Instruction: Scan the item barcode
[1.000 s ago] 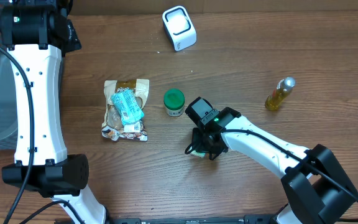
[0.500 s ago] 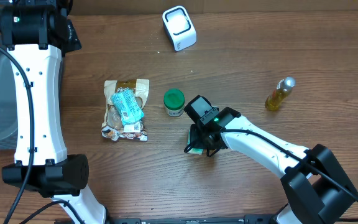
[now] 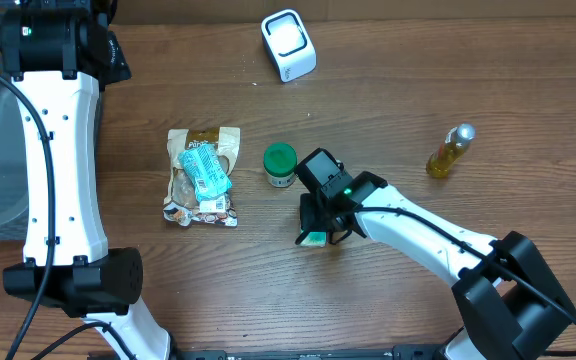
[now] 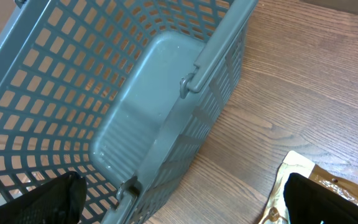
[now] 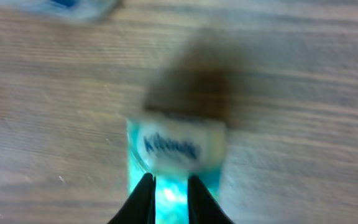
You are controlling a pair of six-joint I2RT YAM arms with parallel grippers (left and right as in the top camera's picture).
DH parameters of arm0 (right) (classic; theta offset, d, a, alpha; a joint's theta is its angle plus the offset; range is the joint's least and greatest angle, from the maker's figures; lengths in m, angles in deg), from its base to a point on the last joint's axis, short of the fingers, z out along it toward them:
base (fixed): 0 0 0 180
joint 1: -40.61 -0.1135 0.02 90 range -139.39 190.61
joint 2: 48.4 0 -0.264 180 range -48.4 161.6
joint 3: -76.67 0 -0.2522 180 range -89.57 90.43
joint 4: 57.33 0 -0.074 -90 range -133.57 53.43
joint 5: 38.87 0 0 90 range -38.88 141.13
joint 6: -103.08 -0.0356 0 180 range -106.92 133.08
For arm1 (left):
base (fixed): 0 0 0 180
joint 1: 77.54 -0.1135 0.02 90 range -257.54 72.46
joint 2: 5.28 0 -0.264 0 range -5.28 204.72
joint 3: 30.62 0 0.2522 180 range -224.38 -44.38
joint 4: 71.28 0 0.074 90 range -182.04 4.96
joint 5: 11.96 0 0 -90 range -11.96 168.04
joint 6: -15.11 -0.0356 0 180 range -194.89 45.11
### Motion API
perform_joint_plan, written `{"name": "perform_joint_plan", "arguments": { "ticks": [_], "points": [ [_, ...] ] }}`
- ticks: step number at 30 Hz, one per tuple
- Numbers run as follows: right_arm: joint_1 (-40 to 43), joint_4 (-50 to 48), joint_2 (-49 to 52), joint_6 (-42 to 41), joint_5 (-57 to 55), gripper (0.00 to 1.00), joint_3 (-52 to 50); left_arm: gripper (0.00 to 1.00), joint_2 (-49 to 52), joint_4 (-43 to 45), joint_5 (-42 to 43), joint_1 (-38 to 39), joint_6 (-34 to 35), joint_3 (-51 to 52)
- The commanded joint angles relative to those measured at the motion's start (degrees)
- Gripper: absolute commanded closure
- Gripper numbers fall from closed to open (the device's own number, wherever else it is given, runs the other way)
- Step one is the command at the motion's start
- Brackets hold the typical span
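A small teal Kleenex tissue pack is pinched at its near end between my right gripper's black fingers, just over the wooden table. From overhead the same pack peeks out under the right gripper, just below the green-lidded jar. The white barcode scanner stands at the back of the table, far from the pack. My left gripper hangs wide open with nothing in it, above the basket's edge and the table.
A grey plastic basket sits at the far left. A snack bag with a teal packet on it lies left of centre. Next to it stands a green-lidded jar. A yellow oil bottle is at the right.
My right gripper has shifted slightly left and toward the jar, and the tissue pack now shows under it. The left arm has not moved.
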Motion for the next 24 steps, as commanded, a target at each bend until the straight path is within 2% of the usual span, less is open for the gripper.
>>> {"name": "perform_joint_plan", "arguments": {
  "ticks": [1, 5, 9, 12, 18, 24],
  "points": [
    [0.26, 3.82, 0.07, 3.28, 0.55, 0.83, 5.33, 0.0, -0.35, 0.11, -1.11, 0.07, -1.05, -1.07],
    [-0.28, 7.58, 0.07, 6.23, 0.5, 0.82, 8.02, 0.0, -0.35, 0.11, -1.11, 0.07, -1.05, -1.07],
    [-2.19, 6.97, 0.31, 6.27, 0.5, 0.76, 8.0, 0.01, -0.35, 0.11, -1.11, 0.07, -1.05, -1.07],
    [-3.98, 6.8, 0.68, 5.95, -0.13, 0.67, 7.96, 0.0, -0.35, 0.11, -1.11, 0.07, -1.05, -1.07],
    [-8.46, 5.07, 4.66, 5.64, -4.98, 0.63, 7.96, 0.0, -0.35, 0.11, -1.11, 0.07, -1.05, -1.07],
    [-10.16, 6.78, 8.76, 1.07, -11.78, 0.62, 7.96, 0.01, -0.35, 0.11, -1.11, 0.07, -1.05, -1.07]
  ]
}}
